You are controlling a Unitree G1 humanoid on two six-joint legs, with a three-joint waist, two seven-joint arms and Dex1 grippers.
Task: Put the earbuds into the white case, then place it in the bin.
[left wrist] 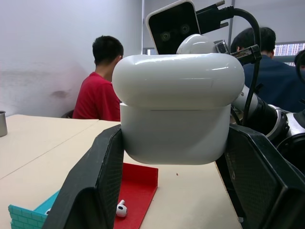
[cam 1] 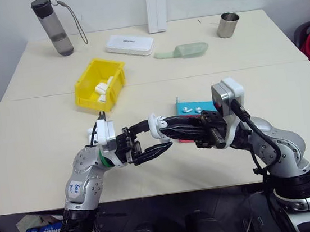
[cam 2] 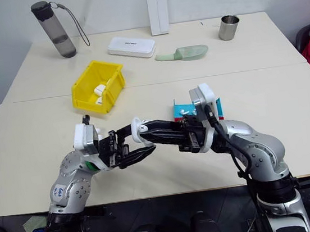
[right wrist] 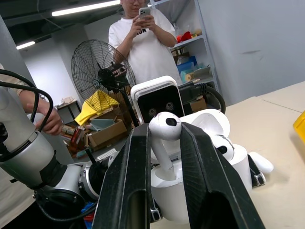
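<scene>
My left gripper [cam 1: 158, 135] is shut on the white case [left wrist: 176, 129], a black finger on each side, holding it above the table's front. The lid [right wrist: 209, 121] stands open. My right gripper [right wrist: 165, 131] comes in from the right and is shut on an earbud [right wrist: 165, 125], whose stem points down into the case's opening. Another earbud [right wrist: 222, 146] sits in the case. Two more earbuds [cam 1: 187, 110] lie in the teal tray [cam 1: 206, 105] behind my right hand. The yellow bin [cam 1: 86, 87] stands at the left middle of the table with white cases inside.
A red tray [left wrist: 140, 183] with one earbud lies beside the teal one. At the table's back are a grey bottle [cam 1: 53, 26], a flat white box [cam 1: 129, 44], a tall white box [cam 1: 156, 5], a green scoop [cam 1: 184, 51] and a metal cup [cam 1: 227, 24]. People are nearby.
</scene>
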